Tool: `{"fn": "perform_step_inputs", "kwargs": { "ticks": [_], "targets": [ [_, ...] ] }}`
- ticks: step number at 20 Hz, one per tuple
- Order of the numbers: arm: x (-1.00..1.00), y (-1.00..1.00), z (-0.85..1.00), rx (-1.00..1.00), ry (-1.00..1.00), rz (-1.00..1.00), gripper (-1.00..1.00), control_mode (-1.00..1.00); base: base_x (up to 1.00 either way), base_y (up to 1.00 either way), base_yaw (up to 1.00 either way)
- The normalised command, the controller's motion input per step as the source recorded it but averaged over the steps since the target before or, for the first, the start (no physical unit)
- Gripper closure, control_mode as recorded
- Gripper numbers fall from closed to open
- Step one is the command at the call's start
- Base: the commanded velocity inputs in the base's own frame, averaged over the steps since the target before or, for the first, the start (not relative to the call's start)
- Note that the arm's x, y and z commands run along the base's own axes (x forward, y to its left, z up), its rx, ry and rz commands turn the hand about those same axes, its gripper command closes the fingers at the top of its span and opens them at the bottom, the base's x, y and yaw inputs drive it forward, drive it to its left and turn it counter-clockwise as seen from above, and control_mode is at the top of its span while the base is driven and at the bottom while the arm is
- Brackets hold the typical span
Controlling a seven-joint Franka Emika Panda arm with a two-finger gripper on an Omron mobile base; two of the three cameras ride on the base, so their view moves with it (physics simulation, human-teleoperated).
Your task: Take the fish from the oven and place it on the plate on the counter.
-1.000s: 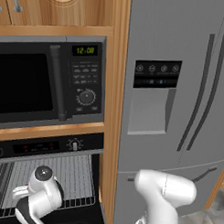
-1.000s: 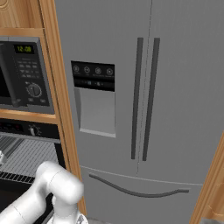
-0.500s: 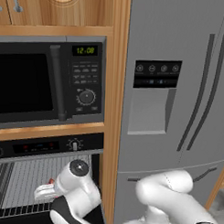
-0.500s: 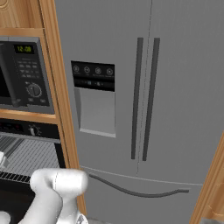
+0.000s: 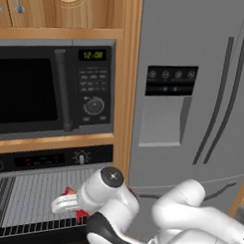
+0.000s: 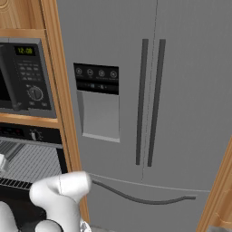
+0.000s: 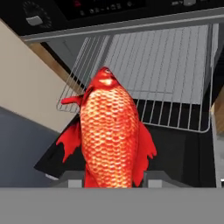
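Wooden cabinetry frames a black microwave (image 5: 53, 89) with a green clock, mounted directly above the oven (image 5: 43, 158); a grey double-door refrigerator (image 5: 195, 86) stands to the right of both. The oven cavity is open, and its wire rack (image 7: 153, 65) is exposed below the control strip with the round knob (image 5: 82, 157).

The tool (image 5: 71, 207) is positioned in front of the rack, at the end of the white arm that rises from the lower right of the left base view. The tool is closed on the fish (image 7: 111, 133): in the hand view, the red-orange scaled body stands between the two finger tips at the bottom edge, head pointing toward the rack, fins spread to both sides. The fish is clear of the rack wires, held in front of the oven opening. In the left base view, small red parts of the fish show beside the tool.
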Motion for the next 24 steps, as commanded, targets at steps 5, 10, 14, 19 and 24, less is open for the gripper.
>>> {"fn": "perform_step_inputs", "kwargs": {
  "ticks": [5, 10, 14, 19, 24],
  "targets": [
    [-0.12, -0.39, 0.84, 0.00, -0.01, 0.00, 1.00, -1.00, 0.00, 0.00, 0.00],
    [0.15, -0.45, 0.57, 0.00, -0.08, 0.00, 1.00, -1.00, 0.00, 0.00, 0.00],
    [0.28, -0.66, 0.58, 0.00, -0.08, 0.00, 1.00, -1.00, 0.00, 0.00, 0.00],
    [0.19, -0.77, 0.75, 0.00, -0.07, 0.00, 1.00, -1.00, 0.00, 0.00, 0.00],
    [0.03, -0.90, 0.63, -0.03, -0.02, 0.00, 1.00, -1.00, 0.00, 0.00, 0.00]
  ]
}}
